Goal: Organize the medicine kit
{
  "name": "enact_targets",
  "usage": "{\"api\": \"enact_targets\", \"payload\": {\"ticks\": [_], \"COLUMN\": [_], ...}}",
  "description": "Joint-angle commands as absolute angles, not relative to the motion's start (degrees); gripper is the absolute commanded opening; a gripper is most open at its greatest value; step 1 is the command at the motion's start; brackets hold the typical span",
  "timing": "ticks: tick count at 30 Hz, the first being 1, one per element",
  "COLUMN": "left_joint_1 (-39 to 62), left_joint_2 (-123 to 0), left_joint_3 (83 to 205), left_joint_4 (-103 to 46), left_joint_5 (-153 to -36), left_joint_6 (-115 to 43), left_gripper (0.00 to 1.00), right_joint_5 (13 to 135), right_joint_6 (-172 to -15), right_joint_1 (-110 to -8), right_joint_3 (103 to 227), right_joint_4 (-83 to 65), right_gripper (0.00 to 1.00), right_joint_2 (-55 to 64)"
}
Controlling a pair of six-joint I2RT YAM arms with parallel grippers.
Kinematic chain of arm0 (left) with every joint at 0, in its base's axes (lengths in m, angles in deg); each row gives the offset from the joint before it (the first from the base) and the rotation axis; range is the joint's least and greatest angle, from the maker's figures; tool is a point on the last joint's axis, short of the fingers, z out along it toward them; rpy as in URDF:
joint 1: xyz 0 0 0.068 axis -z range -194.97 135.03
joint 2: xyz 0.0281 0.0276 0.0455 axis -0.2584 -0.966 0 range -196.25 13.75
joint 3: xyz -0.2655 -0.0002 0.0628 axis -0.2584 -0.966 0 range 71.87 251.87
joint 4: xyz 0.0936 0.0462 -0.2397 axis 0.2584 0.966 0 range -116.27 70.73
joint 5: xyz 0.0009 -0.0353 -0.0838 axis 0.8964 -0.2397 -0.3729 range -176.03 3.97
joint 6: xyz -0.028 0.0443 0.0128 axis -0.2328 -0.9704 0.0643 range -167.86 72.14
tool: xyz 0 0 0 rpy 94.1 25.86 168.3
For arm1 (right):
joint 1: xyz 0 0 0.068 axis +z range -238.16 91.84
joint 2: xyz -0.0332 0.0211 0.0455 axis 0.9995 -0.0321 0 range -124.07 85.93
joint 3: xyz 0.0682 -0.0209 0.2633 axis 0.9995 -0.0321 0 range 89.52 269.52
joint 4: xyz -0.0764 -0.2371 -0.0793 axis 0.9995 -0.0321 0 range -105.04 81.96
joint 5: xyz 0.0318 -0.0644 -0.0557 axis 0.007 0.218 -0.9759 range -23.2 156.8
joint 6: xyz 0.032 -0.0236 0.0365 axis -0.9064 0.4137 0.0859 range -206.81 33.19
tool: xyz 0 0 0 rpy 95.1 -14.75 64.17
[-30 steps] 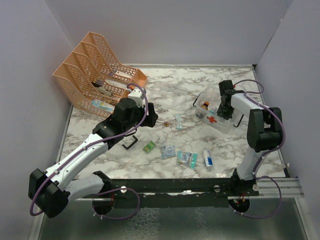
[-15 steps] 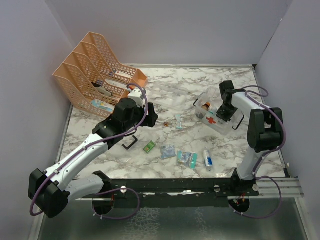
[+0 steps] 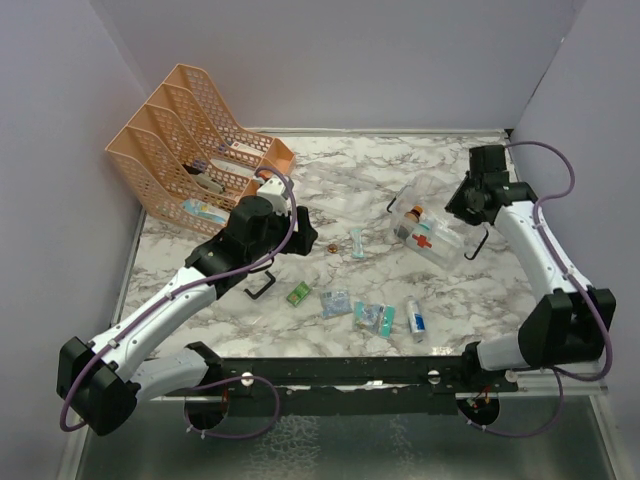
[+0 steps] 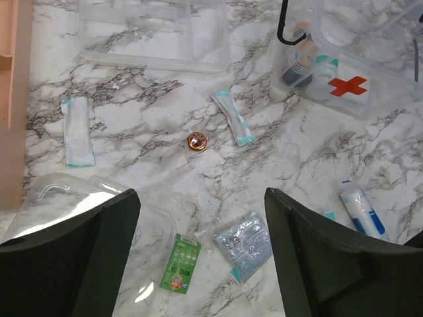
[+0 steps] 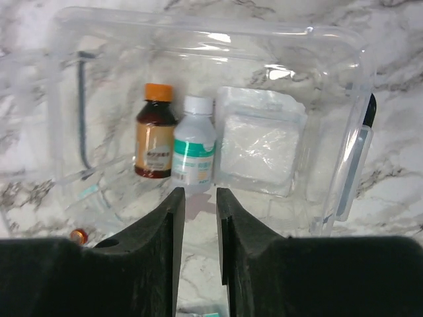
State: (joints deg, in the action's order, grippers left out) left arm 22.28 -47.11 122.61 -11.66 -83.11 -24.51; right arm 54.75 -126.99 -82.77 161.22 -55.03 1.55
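Hovering at 9 o'clock over the marble surface (image 3: pixel 350 175), the left tool (image 4: pixel 200 198) gapes wide and empty. The medicine kit (image 3: pixel 452 248) lies open at 3 o'clock. It looks like light, stiff, slick clear plastic that may skid, so a side wall seems the best hold. Above it, the right tool (image 5: pixel 196 198) is narrowly parted, grasping nothing.

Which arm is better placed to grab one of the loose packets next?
Probably left: the left gripper hangs open over the teal-edged packets on the marble table. The right gripper, jaws barely apart, hovers over the clear plastic medicine kit.
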Motion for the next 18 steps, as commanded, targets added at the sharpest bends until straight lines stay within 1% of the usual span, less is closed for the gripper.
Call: {"api": "enact_targets", "payload": {"ticks": [1,5,7,11,12,13,14,15,16,18], "left_joint_1": [22.47,22.55,22.85,25.48,26.36,27.25,28.23,29.17,30.1,31.95], "left_joint_2": [-47.7,-48.78,-49.81,-52.97,-53.88,-54.64,-55.43,-56.09,-56.76,-58.2], "left_joint_3": [122.9,122.7,122.3,121.93,121.86,121.51,120.91,120.15,119.38,117.87], "left_joint_4": [-13.41,-14.53,-15.69,-17.2,-17.57,-17.99,-18.7,-19.38,-20.16,-21.5], "left_joint_5": [-87.0,-91.67,-96.84,-100.29,-100.7,-100.74,-100.72,-100.33,-99.67,-98.44], "left_joint_6": [-24.79,-24.95,-26.47,-24.93,-24.05,-22.99,-22.12,-21.1,-20.1,-18.05], "left_gripper": [0.8,0.8,0.79,0.79,0.79,0.8,0.81,0.86,0.88,0.89], "right_joint_5": [65.22,75.29,80.64,94.29,96.55,98.16,99.2,99.79,100.28,101.95], "right_joint_6": [-116.66,-112.88,-112.16,-112.06,-112.12,-112.06,-111.94,-111.91,-111.91,-111.97], "right_joint_1": [-83.0,-82.55,-82.29,-81.72,-81.69,-81.62,-81.58,-81.57,-81.57,-81.57], "right_joint_3": [156.75,152.14,150.12,145.0,143.66,142.67,141.87,140.77,139.76,137.52], "right_joint_4": [-48.14,-44.75,-43.49,-39.06,-37.76,-37.29,-37.16,-37.08,-36.78,-35.82], "right_gripper": [0.28,0.32,0.33,0.34,0.4,0.43,0.45,0.47,0.48,0.51], "right_joint_2": [10.35,17.63,20.49,25.79,27.0,27.99,28.81,29.67,30.23,31.34]}}
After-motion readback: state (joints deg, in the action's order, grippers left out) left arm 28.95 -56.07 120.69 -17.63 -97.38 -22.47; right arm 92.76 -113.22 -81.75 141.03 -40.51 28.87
